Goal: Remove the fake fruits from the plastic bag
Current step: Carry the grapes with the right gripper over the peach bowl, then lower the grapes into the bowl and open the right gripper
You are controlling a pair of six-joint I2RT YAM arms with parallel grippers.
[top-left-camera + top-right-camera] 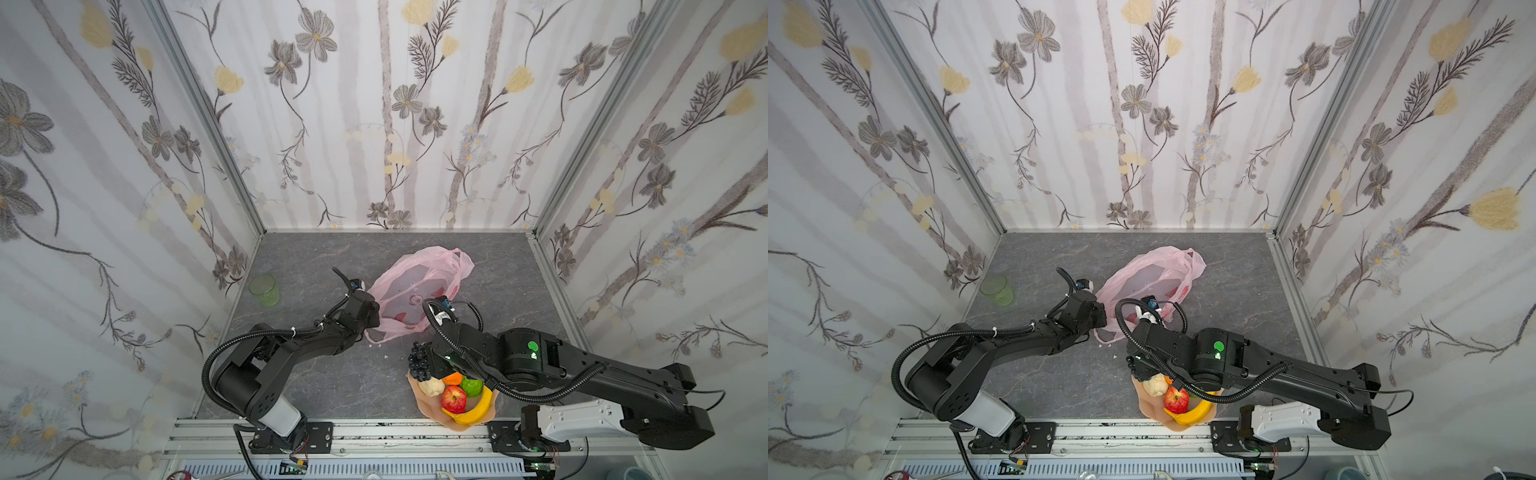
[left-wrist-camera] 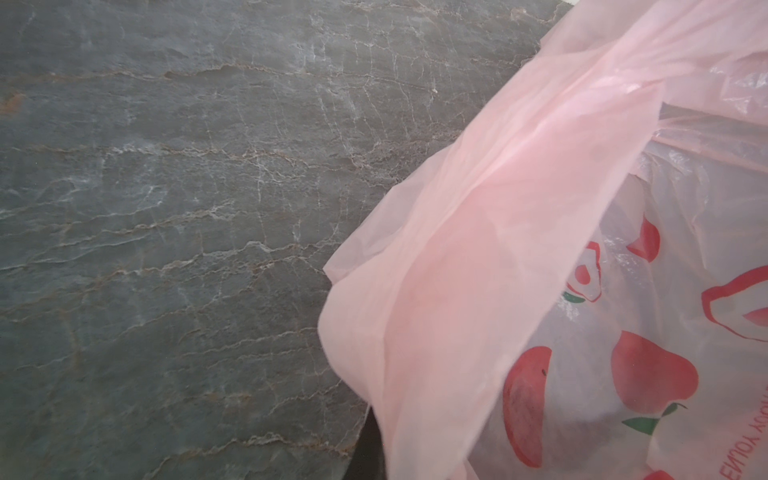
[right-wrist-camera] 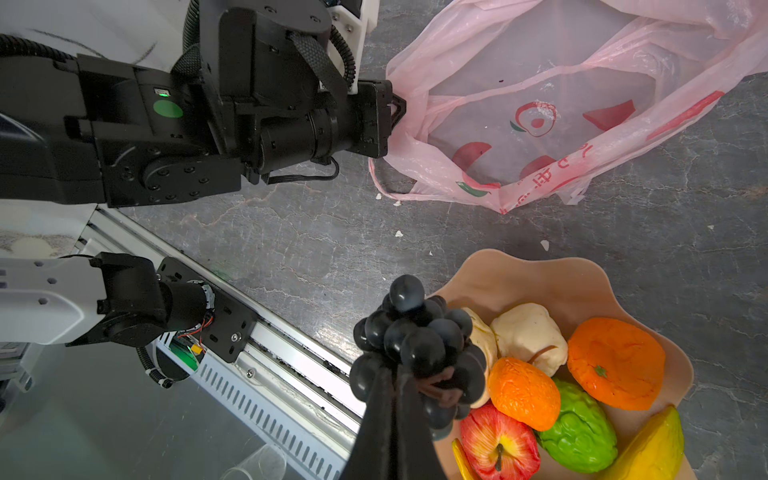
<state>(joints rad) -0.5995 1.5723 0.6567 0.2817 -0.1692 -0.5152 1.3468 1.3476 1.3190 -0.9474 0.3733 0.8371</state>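
1. Fingers [image 3: 378,428] of the right gripper [image 3: 397,372] clamp the dark, glossy grape bunch [image 3: 415,336], lower middle of the right wrist frame, by the rim of the peach plate [image 3: 540,270] holding the other fake fruits [image 3: 523,392].
2. Left gripper [image 3: 397,109] pinches the crumpled, translucent pink plastic bag [image 3: 519,54], upper right, red prints showing.
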